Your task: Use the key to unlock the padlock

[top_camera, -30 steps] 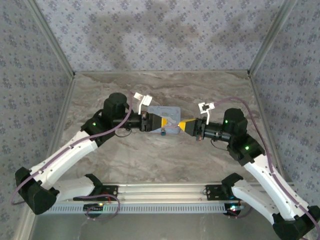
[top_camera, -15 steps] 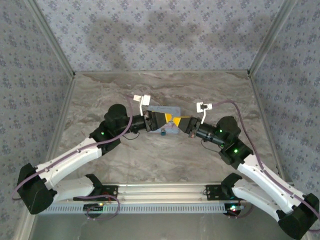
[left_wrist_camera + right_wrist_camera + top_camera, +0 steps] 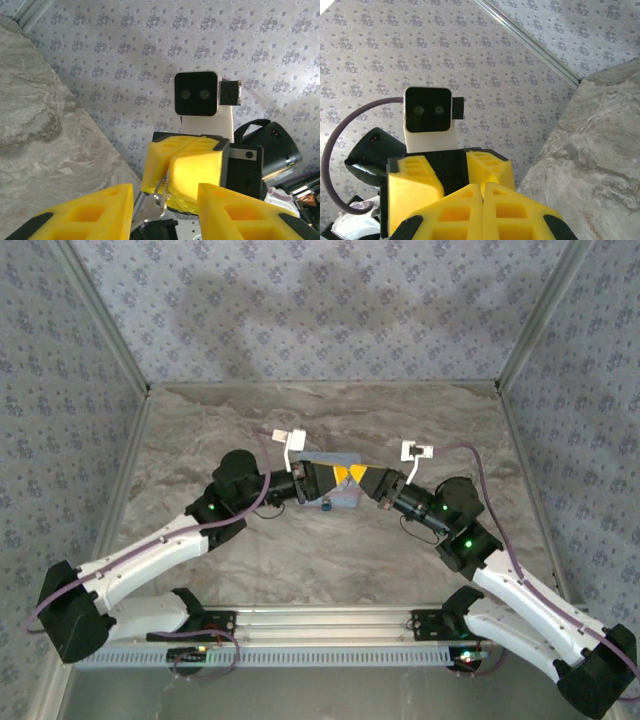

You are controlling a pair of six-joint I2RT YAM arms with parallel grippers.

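The padlock point(image 3: 327, 506), a tiny dark blue block, lies on the table at the front edge of the light blue tin point(image 3: 341, 498). Above the tin my two grippers meet tip to tip. My right gripper point(image 3: 366, 480) point(image 3: 483, 187) is shut; in the left wrist view its yellow fingers point(image 3: 200, 170) pinch a wire ring from which the silver key point(image 3: 149, 210) hangs. My left gripper point(image 3: 334, 476) point(image 3: 165, 200) faces it with its jaws apart, one finger on each side of the key, touching nothing that I can see.
The marble table point(image 3: 320, 550) is walled in by patterned panels on three sides. A metal rail point(image 3: 320, 625) with the arm bases runs along the near edge. Purple cables point(image 3: 480, 455) loop over both wrists.
Both grippers have swung inward and upward over the tin until their tips nearly meet. The left jaws have narrowed but still stand apart. The padlock has not moved.
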